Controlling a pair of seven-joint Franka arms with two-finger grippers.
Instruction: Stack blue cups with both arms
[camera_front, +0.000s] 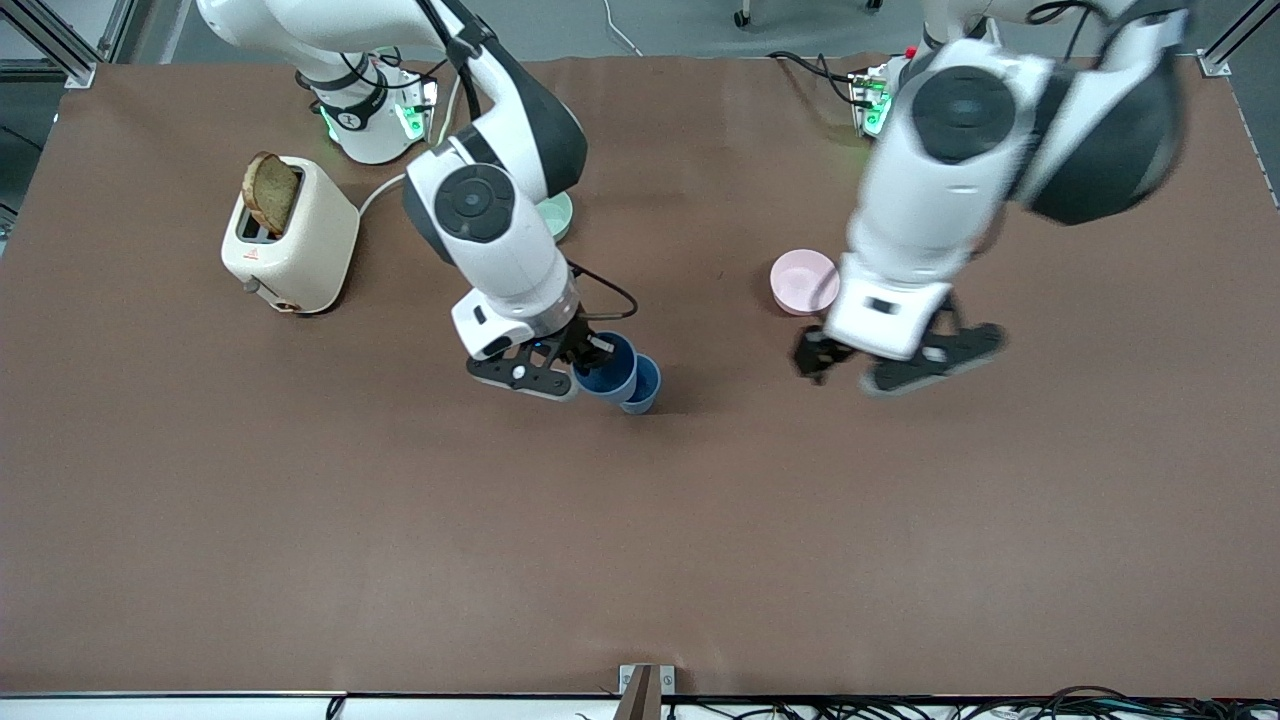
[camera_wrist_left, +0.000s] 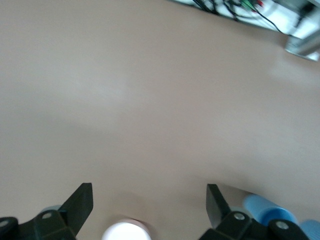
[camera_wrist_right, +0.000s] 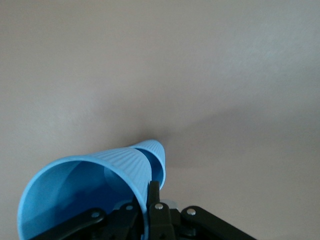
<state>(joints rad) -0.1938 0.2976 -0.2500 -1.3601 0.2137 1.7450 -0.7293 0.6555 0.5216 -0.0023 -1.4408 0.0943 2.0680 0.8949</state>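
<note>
Gripping upper cup (camera_front: 606, 368) by rim, right tool (camera_front: 560, 365) clenched, lowering it into second cup (camera_front: 641, 385) standing mid-surface (camera_front: 640, 520). Left tool (camera_front: 890, 362) released, empty, beside pink bowl (camera_front: 803, 281), clear of stacking.

Two blue cups (camera_front: 618, 372) are counted, one held tilted just above the other. Two bowls are noted: one pink bowl (camera_front: 802, 281) and one pale green bowl (camera_front: 557, 215). One toaster (camera_front: 290, 235) is recorded, with one slice of bread (camera_front: 271, 192) in it. Two arms are present.
</note>
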